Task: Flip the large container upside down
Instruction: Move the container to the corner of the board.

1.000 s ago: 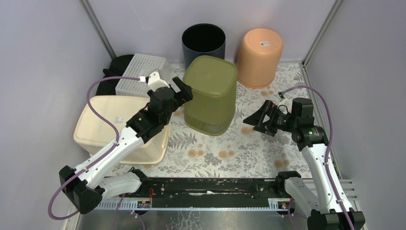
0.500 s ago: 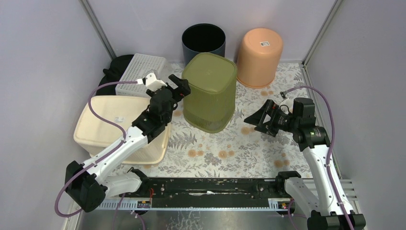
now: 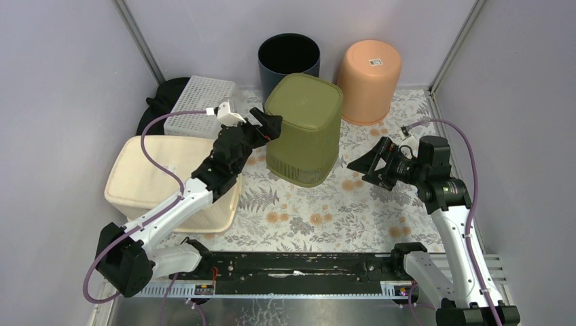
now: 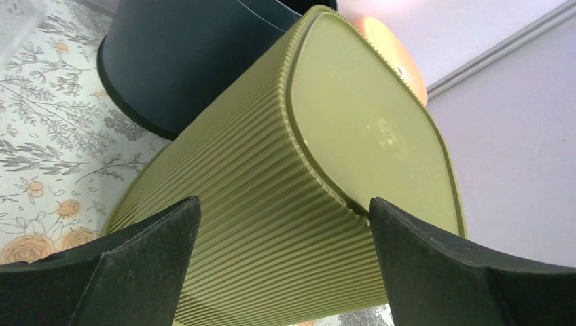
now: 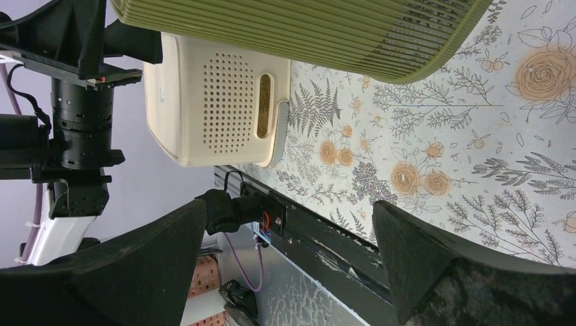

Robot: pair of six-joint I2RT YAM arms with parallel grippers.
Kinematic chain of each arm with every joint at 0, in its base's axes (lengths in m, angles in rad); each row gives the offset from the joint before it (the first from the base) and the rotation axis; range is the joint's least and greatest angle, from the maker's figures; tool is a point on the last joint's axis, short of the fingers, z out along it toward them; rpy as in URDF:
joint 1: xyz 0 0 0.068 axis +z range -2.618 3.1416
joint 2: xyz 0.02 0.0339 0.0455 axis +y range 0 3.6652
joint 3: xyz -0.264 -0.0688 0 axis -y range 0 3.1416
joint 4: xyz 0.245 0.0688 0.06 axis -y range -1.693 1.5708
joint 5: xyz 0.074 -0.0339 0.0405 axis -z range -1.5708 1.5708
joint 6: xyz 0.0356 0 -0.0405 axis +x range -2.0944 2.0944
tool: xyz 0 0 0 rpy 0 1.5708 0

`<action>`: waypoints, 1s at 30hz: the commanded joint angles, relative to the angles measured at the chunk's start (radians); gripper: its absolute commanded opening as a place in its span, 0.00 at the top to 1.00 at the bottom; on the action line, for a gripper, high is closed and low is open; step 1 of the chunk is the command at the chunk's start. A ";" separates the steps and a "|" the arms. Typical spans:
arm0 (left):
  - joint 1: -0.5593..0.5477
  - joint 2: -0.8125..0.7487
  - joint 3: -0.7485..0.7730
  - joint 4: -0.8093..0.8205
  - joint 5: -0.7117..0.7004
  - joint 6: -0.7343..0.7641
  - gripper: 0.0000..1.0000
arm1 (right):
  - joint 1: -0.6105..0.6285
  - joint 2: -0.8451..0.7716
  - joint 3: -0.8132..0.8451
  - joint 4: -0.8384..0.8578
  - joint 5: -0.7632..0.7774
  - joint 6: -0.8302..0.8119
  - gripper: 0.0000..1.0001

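A flowered table (image 3: 326,210) seen from above, two robot arms bolted at its near edge. At the near left a cream perforated basket (image 3: 146,170) sits bottom-up. On the right, the right gripper (image 3: 365,165) hangs above the cloth with jaws spread wide, holding nothing, apart from the olive-green ribbed container (image 3: 306,129). That large container stands mid-table, flat base up (rim toward the cloth). The left gripper (image 3: 266,122) is against its upper left wall, jaws spread; contact is unclear. Farther back are a white mesh basket (image 3: 197,102), a dark bin (image 3: 289,58) and an overturned orange bucket (image 3: 369,78).
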 commanded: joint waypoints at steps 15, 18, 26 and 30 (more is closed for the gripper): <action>-0.005 0.041 -0.015 -0.028 0.184 0.026 0.00 | -0.004 -0.042 0.076 0.008 0.038 0.001 0.01; -0.004 0.053 -0.004 -0.036 0.211 0.031 0.00 | -0.005 -0.051 0.102 -0.054 0.108 -0.028 0.00; -0.017 0.080 0.016 -0.038 0.239 0.030 0.00 | -0.004 -0.066 0.171 -0.152 0.207 -0.095 0.00; -0.035 0.091 0.028 -0.042 0.241 0.036 0.00 | -0.004 -0.077 0.140 -0.137 0.194 -0.083 0.01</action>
